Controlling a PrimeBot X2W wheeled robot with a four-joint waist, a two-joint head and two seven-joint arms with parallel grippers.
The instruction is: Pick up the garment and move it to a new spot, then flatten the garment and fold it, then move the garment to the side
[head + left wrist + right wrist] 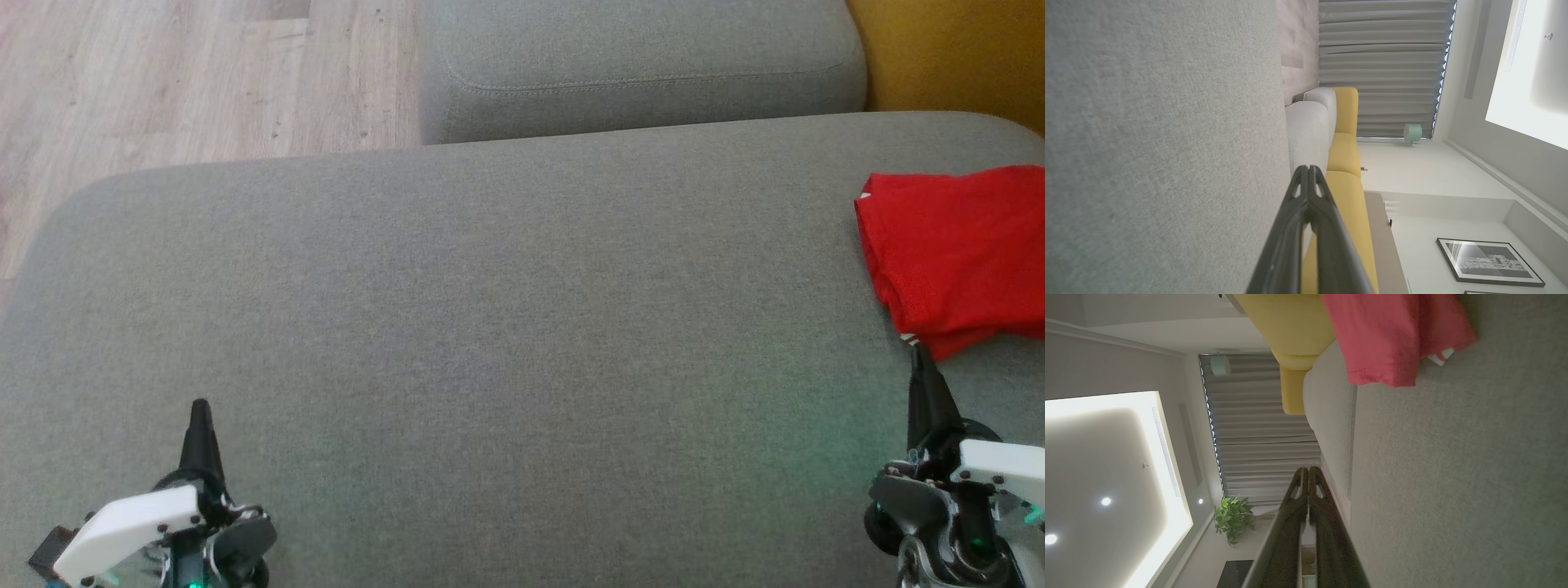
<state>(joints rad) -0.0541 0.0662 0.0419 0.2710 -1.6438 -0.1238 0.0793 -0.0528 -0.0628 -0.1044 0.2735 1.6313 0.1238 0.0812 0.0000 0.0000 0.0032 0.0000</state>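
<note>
Nearest, at the near left of the seat (490, 327): left gripper (200, 411), with fingers pressed together on nothing, well apart from any cloth. At the seat's near right: right gripper (920, 359), likewise closed and empty, with its tip just short of the near corner of the garment (955, 245) in the head view. Stands apart from the cloth in the right wrist view, so probably not touching. Farther along the seat's right edge: the garment itself, red, lying as a compact layered stack with fairly straight sides and a bit of white trim (1440, 357) peeking out at the near corner, partly cut off by the frame. Looks folded and already parked at the seat's side. Judging from that: pick-up, flattening and folding likely done, and the move aside done or all but done. Left, at most: a small tidy of that near corner. Cannot vouch for the fold's neatness on the hidden part. Beyond the seat's far edge: grey cushion (637, 65), yellow cushion (955, 49), and floor (204, 73) off the far left.
</note>
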